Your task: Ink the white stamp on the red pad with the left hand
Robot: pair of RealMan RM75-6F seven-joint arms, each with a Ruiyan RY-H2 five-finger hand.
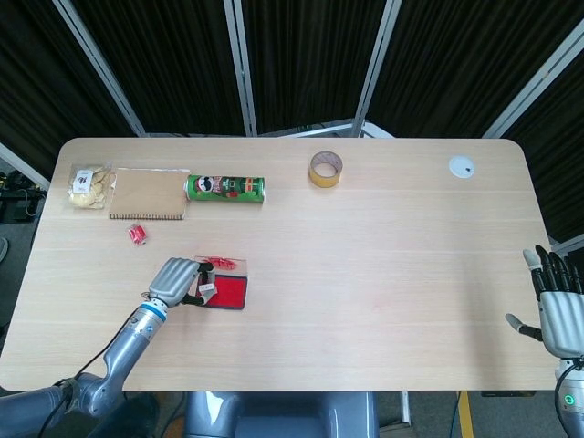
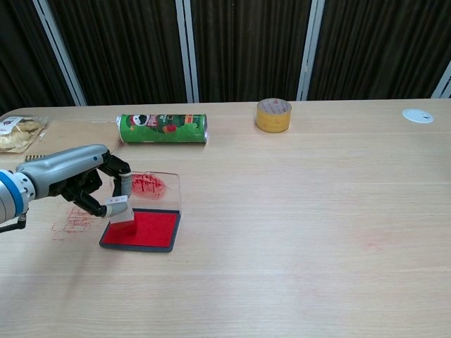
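Observation:
My left hand [image 2: 79,179] [image 1: 179,281] pinches the small white stamp [image 2: 120,209] [image 1: 206,290] and holds it down on the left part of the red ink pad [image 2: 148,229] [image 1: 228,292]. The pad sits in a dark tray with its clear, red-smeared lid [image 2: 149,186] standing open behind it. Whether the stamp face is pressed flat into the ink I cannot tell. My right hand [image 1: 557,308] hangs off the table's right edge with its fingers spread and nothing in them; the chest view does not show it.
Red stamp marks [image 2: 71,220] stain the table left of the pad. A green chips can [image 2: 162,128] lies behind it, with a brown notebook [image 1: 149,193], a snack bag [image 1: 88,185] and a small red object [image 1: 137,234] further left. A tape roll [image 2: 273,115] and a white disc [image 2: 418,115] sit at the back.

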